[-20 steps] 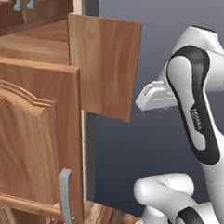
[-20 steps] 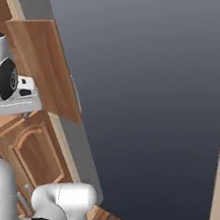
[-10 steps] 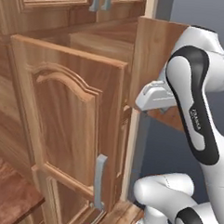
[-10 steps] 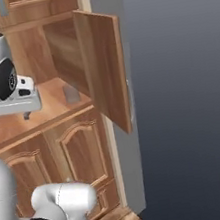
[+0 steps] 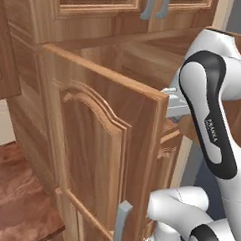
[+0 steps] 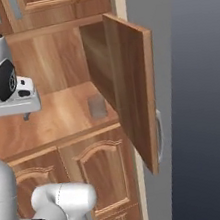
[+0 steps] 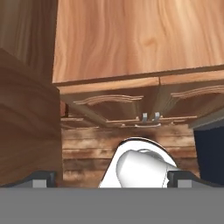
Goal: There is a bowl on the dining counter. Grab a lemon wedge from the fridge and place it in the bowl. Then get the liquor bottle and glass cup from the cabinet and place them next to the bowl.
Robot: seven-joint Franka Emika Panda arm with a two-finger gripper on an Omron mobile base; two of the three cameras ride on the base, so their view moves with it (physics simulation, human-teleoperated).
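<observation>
The arm's jaws stand wide apart, holding nothing, level with the open cabinet's wooden shelf (image 6: 57, 115). A glass cup (image 6: 97, 106) stands upright at the shelf's right side — just beside the swung-out right door (image 6: 138, 97). The left door (image 5: 110, 157) also hangs open.

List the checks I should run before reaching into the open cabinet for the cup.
1. Right-hand wooden cabinet door swung wide: ok.
2. Left-hand wooden cabinet door open: ok.
3. Small translucent grey glass cup upright on the wooden shelf: ok.
4. White two-finger gripper open and empty: ok.
5. Gripper aimed at the cup: not ok; it points down at the lower doors, with the cup off to one side.
6. Liquor bottle located: cannot tell.
</observation>
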